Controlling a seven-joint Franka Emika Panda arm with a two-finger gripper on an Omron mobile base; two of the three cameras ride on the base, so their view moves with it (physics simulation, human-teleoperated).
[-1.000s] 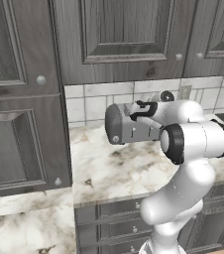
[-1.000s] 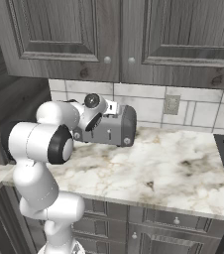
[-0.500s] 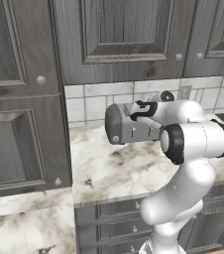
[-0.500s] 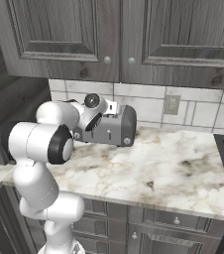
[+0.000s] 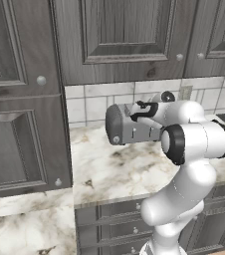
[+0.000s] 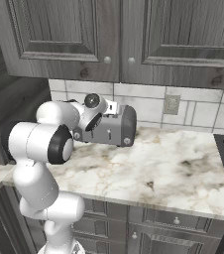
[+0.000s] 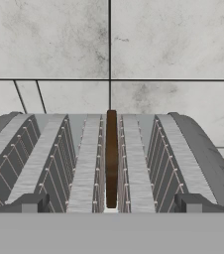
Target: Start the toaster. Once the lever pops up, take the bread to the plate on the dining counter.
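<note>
nothing is shifting between the earlier pictures and now: our arm is staying parked over the toaster and the toaster is keeping its place on the marble worktop against the tiled wall.

we are holding the gripper above the slots with its fingers spread wide and gripping nothing. in the hand view the bread is standing on edge in the middle slot, running from 6 o'clock up toward 12, right between our fingertips.

we are judging that we are either waiting on the lever or lining up to pull the slice; we cannot tell whether the lever is up. the next move is calling for a straight descent, closing on the bread's broad faces, then lifting clear.

we are finding no brand, label or readable writing.
</note>
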